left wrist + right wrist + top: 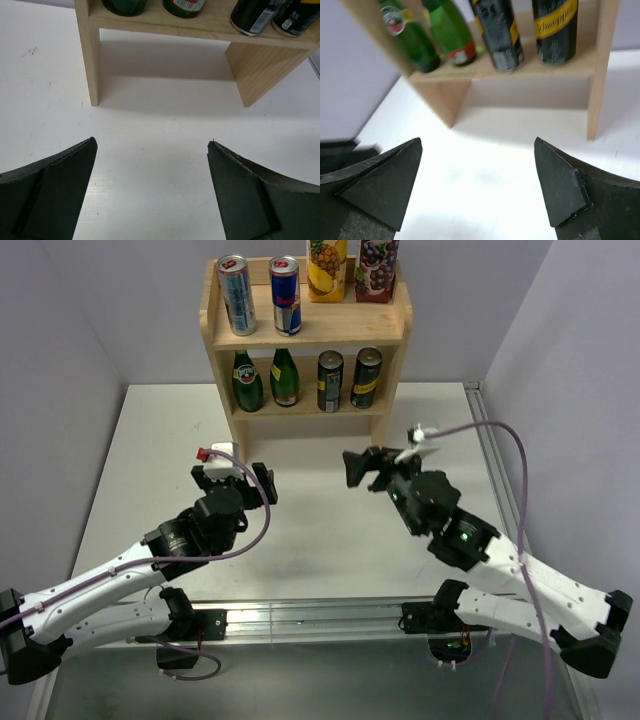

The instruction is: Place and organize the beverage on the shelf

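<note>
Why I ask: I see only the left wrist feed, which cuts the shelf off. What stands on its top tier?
Observer: Two slim cans at left and two juice cartons at right, on the shelf.
Operator: And the right gripper?
Observer: Open and empty, hovering over the table in front of the shelf.
Operator: Are the green bottles upright?
Observer: Yes, both stand upright on the lower tier, left of two dark cans.
</note>
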`<state>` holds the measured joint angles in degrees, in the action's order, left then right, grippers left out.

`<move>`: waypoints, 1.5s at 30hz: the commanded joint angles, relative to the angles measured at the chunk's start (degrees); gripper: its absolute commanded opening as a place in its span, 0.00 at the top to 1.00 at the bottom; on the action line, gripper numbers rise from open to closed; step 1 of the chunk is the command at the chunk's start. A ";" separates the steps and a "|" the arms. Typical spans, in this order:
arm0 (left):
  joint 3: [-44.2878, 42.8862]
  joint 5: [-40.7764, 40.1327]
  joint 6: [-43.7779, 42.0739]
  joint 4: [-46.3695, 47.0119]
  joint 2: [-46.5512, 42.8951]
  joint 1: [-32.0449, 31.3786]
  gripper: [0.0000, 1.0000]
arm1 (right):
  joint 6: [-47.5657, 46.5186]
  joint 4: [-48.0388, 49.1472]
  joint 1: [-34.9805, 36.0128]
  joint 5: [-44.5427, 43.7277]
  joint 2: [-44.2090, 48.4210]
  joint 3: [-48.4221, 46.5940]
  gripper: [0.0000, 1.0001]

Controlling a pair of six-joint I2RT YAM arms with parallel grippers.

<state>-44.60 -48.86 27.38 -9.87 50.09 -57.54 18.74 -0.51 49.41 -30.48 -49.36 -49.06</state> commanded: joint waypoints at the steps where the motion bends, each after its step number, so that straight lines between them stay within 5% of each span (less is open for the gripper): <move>1: -2.16 2.01 4.00 -3.22 -2.62 0.15 0.01 | 4.88 -8.60 7.69 -8.89 8.12 3.52 0.00; 11: -4.09 4.21 -3.28 3.08 -15.18 0.06 0.01 | -0.10 -7.50 13.35 -16.63 29.31 7.13 0.00; 17: -6.37 11.23 -10.76 14.17 -15.90 0.06 0.01 | -6.35 -2.65 13.35 -14.27 26.61 2.92 0.00; 45: -8.75 11.42 -11.56 14.18 -12.91 0.06 0.01 | -8.19 -3.27 13.35 -5.30 24.84 -1.12 0.00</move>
<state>-52.10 -38.26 16.97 2.57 37.67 -57.54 12.03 -5.13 62.50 -37.98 -23.77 -47.40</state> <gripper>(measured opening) 0.993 0.998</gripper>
